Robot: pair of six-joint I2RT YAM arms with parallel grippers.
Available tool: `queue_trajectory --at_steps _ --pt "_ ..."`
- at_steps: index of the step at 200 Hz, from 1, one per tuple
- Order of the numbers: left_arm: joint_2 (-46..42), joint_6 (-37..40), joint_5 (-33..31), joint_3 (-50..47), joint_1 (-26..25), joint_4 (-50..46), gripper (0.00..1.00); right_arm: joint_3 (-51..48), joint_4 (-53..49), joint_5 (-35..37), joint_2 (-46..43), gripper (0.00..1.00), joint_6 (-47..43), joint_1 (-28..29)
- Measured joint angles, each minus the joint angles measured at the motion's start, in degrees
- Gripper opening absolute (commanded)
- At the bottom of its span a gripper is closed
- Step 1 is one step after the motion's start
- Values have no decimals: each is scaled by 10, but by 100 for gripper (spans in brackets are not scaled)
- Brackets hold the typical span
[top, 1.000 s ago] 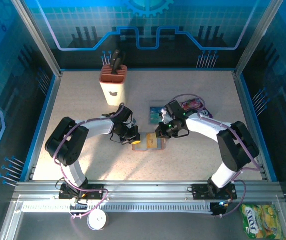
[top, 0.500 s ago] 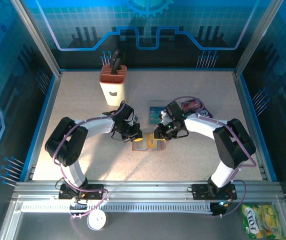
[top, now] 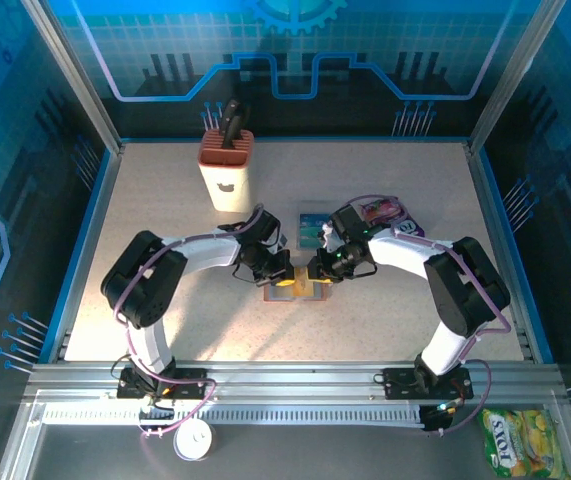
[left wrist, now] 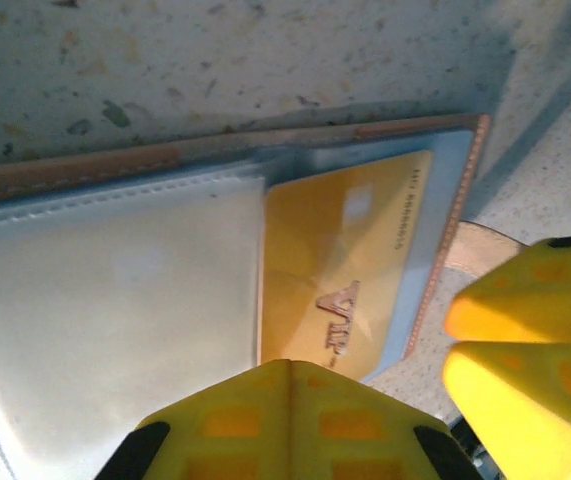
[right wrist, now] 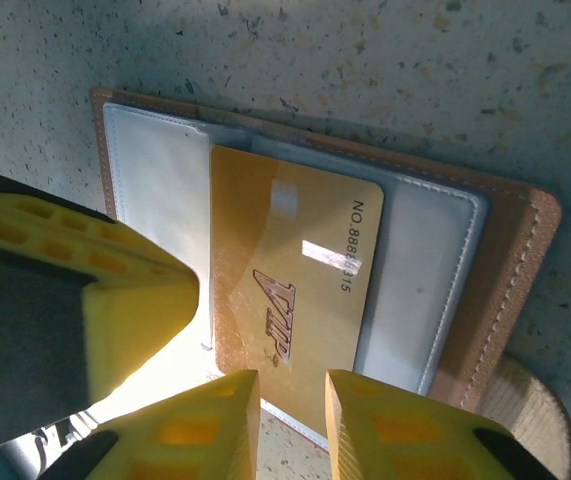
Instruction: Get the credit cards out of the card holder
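Since the earlier frame the left gripper (left wrist: 290, 400) and right gripper (right wrist: 290, 388) have drawn together over the card holder (right wrist: 513, 250), and the right jaws have parted slightly. From the table's (top: 365, 322) near edge both arms bend inward, elbows out. The holder lies open mid-table, well apart from every edge, with a gold credit card (right wrist: 290, 290) on its pockets. Left fingers are pressed together; right fingers are narrowly spread astride the card's end. Beyond lie a teal card (top: 310, 228) and a purple packet (top: 385, 212). A knife block (top: 226, 170) stands toward the far-left corner.

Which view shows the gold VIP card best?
Right wrist: the gold card is nearly whole, lettering and number readable. Left wrist shows it skewed, its near end covered; top external reduces it to a tiny yellowish patch.
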Motion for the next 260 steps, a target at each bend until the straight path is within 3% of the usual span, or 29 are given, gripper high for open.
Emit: queue_trajectory --at_steps 151,260 --pt "14 0 -7 7 0 -20 0 -12 29 -20 32 29 14 0" --pt "14 1 -7 7 0 -23 0 -23 51 -42 26 12 35 0"
